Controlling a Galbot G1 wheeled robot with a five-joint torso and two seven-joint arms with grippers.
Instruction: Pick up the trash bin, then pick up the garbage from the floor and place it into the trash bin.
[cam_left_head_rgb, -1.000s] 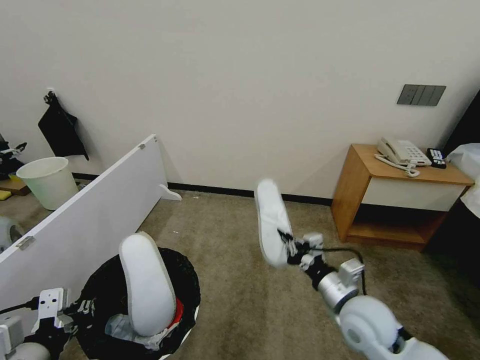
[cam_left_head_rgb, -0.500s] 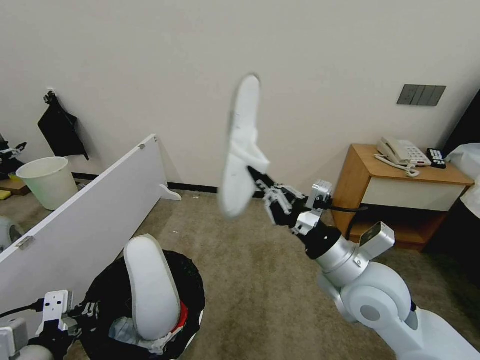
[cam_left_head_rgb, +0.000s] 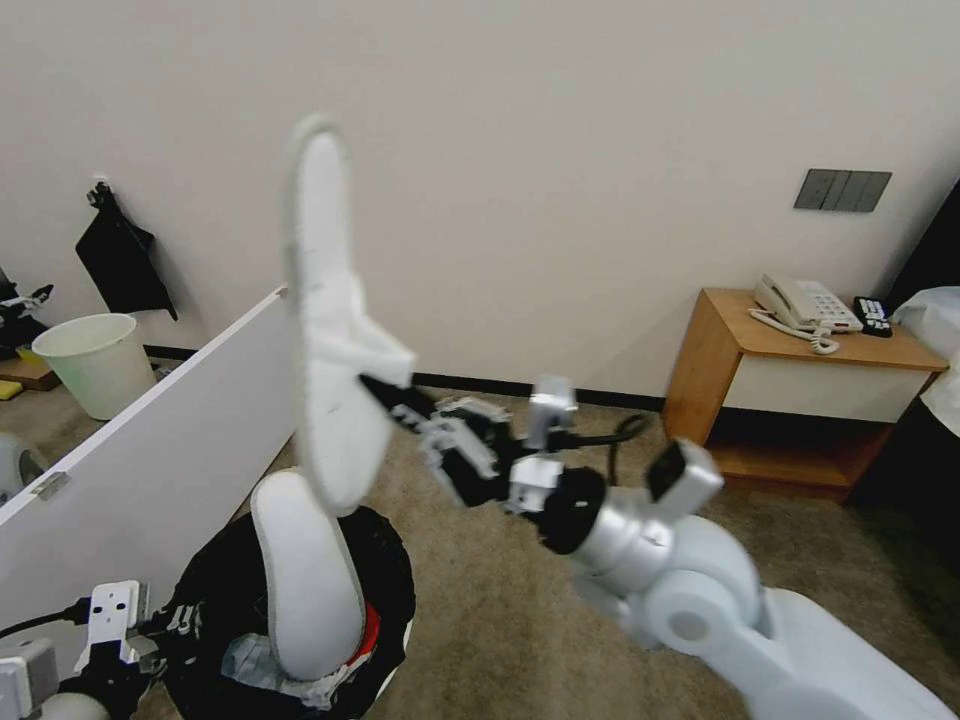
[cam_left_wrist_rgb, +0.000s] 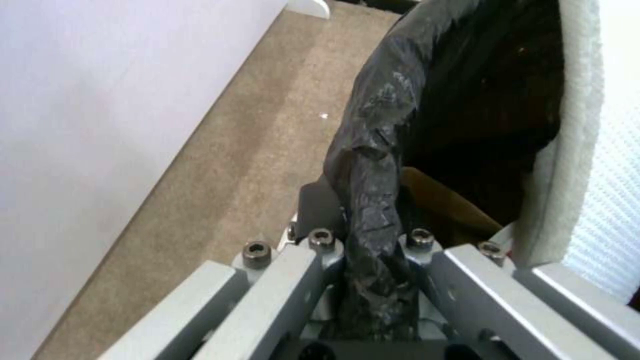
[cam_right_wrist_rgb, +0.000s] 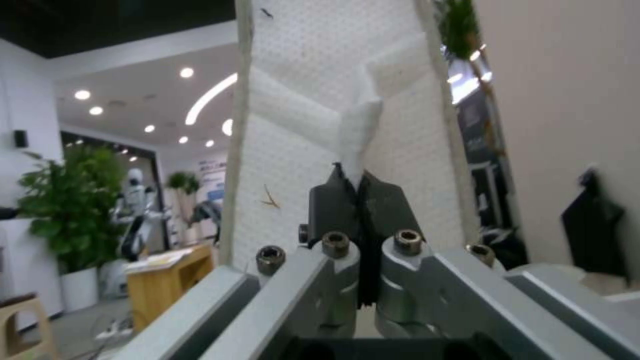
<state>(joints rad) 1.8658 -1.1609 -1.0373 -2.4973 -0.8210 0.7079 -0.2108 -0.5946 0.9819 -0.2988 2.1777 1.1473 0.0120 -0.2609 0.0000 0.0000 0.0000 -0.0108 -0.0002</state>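
Overhead, right hand (cam_left_head_rgb: 385, 390) clamps slipper (cam_left_head_rgb: 325, 310) upright above trash bin (cam_left_head_rgb: 385, 560), left hand (cam_left_wrist_rgb: 370, 240) pinching rim.

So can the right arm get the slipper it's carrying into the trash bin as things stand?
Probably yes. The right end effector holds the slipper above the trash bin. But another slipper stands upright inside, leaving little open mouth.
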